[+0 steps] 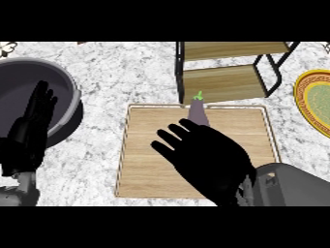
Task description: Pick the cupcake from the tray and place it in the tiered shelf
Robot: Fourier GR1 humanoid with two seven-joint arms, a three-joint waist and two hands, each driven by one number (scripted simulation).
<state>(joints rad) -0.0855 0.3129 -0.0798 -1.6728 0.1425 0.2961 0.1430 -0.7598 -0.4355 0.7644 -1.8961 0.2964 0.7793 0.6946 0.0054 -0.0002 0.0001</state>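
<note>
A wooden tray lies in the middle of the marble counter. My right hand hovers over the tray's centre, open, fingers spread and pointing up-left. No cupcake shows; the hand covers much of the tray. A purple eggplant with a green stem lies at the tray's far edge, just beyond the fingertips. The tiered shelf, wooden boards in a black frame, stands right behind the tray. My left hand rests open at the left, fingers up.
A large grey pot sits at the far left, partly behind my left hand. A yellow patterned plate with a dark red item on it lies at the right edge.
</note>
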